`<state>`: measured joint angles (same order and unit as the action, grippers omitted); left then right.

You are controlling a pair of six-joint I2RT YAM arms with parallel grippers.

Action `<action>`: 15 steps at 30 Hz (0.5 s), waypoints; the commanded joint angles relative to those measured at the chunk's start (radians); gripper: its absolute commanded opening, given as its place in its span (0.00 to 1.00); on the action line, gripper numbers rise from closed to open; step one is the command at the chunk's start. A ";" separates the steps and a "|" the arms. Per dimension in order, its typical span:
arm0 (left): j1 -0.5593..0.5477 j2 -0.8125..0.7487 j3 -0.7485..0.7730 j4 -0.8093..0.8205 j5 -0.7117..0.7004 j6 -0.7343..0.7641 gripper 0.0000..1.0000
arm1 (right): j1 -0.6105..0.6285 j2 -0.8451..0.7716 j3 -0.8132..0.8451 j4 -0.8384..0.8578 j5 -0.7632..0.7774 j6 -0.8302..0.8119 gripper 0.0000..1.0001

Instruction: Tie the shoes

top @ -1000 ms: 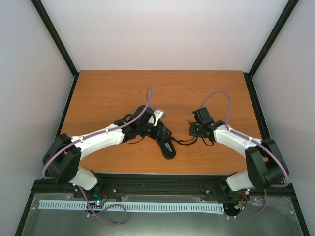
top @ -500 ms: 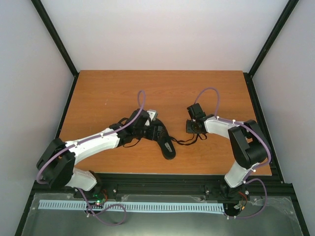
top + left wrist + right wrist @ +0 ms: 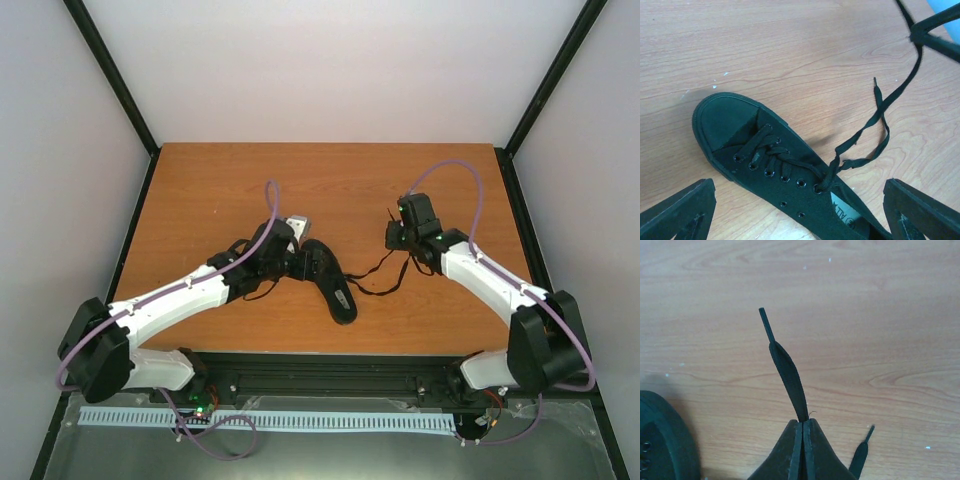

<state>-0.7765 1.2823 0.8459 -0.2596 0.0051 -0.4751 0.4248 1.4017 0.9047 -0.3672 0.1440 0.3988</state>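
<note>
The black shoe [image 3: 332, 285] lies on the table with its toe toward the far left; its pale insole shows in the left wrist view [image 3: 845, 212]. My left gripper [image 3: 299, 258] hovers at the shoe's toe end, open wide and empty, with a finger on each side of the shoe [image 3: 765, 150] in its own view. My right gripper [image 3: 393, 238] is shut on one lace [image 3: 787, 370] near its end, right of the shoe. That lace [image 3: 375, 270] runs slack from the top eyelets to the gripper. The other lace end [image 3: 860, 452] lies loose on the table.
The wooden table [image 3: 220, 190] has black frame rails at its left and right edges and pale walls behind. Purple cables arch over both arms.
My right gripper has moved farther from the shoe toward the back, drawing the lace out. My left gripper has pulled back to the left, off the shoe's middle toward its toe.
</note>
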 commanded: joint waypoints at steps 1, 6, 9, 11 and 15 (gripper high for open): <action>-0.003 -0.024 0.038 -0.027 -0.052 -0.007 0.93 | -0.010 -0.046 0.011 -0.002 0.012 -0.016 0.03; -0.003 -0.046 0.017 -0.034 -0.071 -0.022 0.94 | -0.032 -0.021 0.022 0.006 0.035 -0.007 0.03; -0.003 -0.057 0.011 -0.041 -0.082 -0.024 0.94 | -0.038 -0.031 0.049 0.013 -0.017 -0.009 0.03; -0.003 -0.067 0.007 -0.021 -0.070 -0.020 0.96 | -0.038 -0.060 0.073 0.031 -0.121 -0.024 0.03; -0.003 -0.084 -0.024 0.132 0.028 -0.002 0.97 | -0.031 -0.117 0.113 0.089 -0.381 -0.018 0.03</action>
<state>-0.7765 1.2278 0.8440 -0.2741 -0.0410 -0.4801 0.3923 1.3605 0.9546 -0.3565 0.0208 0.3840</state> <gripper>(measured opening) 0.971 0.029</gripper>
